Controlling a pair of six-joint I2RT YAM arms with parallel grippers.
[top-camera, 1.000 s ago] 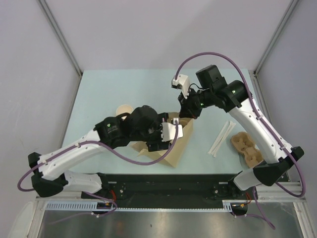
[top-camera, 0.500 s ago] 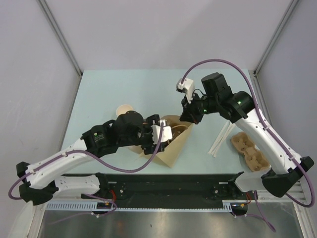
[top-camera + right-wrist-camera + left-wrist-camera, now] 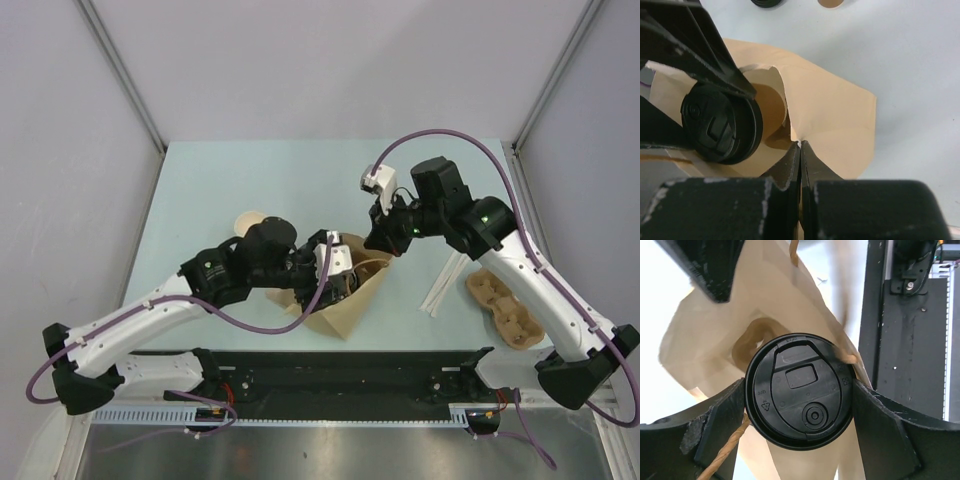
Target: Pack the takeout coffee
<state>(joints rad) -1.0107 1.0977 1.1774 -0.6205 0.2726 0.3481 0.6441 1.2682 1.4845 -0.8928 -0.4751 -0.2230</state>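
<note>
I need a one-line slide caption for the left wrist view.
Left gripper holding a black-lidded coffee cup at the open mouth of the tan paper bag.

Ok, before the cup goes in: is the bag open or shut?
Open. The right gripper pinches the bag at its rim, spreading the mouth; the left gripper holds the lidded cup at the opening.

A pale green table [image 3: 250, 170] is filling the middle of the frame, grey walls [image 3: 320, 60] are rising across the top, metal bars [image 3: 120, 72] are slanting down both upper corners, and a steel sheet [image 3: 330, 450] is lying along the bottom.
</note>
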